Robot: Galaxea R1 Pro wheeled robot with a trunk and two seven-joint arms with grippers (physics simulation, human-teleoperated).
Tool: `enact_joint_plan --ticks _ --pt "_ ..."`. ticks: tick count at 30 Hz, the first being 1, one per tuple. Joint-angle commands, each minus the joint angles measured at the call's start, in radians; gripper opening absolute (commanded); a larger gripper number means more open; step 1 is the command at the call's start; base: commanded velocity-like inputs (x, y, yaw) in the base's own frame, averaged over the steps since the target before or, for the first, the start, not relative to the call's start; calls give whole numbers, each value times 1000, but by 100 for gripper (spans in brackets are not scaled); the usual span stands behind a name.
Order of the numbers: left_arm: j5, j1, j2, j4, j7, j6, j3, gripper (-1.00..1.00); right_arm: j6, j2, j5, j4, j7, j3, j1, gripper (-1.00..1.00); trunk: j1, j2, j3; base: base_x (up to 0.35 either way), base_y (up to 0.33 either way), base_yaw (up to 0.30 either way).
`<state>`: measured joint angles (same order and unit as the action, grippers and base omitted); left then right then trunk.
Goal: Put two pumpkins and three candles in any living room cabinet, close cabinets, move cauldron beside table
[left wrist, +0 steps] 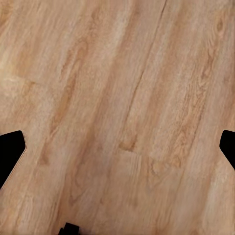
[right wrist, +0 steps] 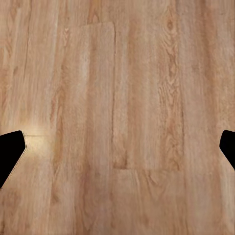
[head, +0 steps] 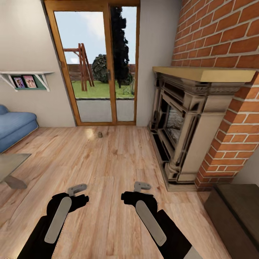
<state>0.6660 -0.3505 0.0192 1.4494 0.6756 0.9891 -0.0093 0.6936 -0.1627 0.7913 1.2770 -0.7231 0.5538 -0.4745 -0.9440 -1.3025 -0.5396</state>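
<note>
Both arms hang low over bare wooden floor [head: 108,169], nothing between either set of jaws. The left gripper [head: 77,189] has its jaws spread wide: in the left wrist view the two dark fingertips [left wrist: 11,154] sit at opposite edges with only plank grain between them. The right gripper [head: 142,186] is the same, its jaws wide apart, its fingertips [right wrist: 11,152] framing empty boards.

The one task thing I can make out is far ahead of both grippers: a small dark lump [head: 100,135] on the floor just short of the glass door [head: 95,61], with a pale round blur [head: 89,133] just beside it. Both are too small and soft to say which object each is. They are well apart from the jaws.

To the right stands a brick chimney wall [head: 223,32] with a stone fireplace [head: 180,118] and a tan mantel [head: 205,73]. In the lower right corner sits a dark brown low cabinet [head: 237,212], its top flat. On the left are a blue sofa [head: 14,126], the corner of a grey desk [head: 10,163] and a white wall shelf [head: 27,77] holding two framed photos. Through the door, a lawn, a wooden swing frame and dark trees.
</note>
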Motion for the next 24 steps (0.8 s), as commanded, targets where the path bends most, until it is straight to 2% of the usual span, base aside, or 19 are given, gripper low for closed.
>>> enact_joint_plan --ticks 1,9,21,24 --pt "10 -1 1 0 10 2 -1 100 1 0 9 1 -10 1 -1 100 -1 -1 -1 305 102 289" --pt "10 -1 -1 -11 9 1 -2 100 1 1 9 7 -9 1 -1 100 -1 -1 -1 312 74 235" --pt "11 -1 1 -23 9 0 3 100 1 2 10 -1 -7 0 -1 100 -1 -1 -1 325 3 13" --pt "11 -1 18 -34 7 0 6 100 2 2 10 1 -8 0 -1 100 -1 -1 -1 325 0 0"
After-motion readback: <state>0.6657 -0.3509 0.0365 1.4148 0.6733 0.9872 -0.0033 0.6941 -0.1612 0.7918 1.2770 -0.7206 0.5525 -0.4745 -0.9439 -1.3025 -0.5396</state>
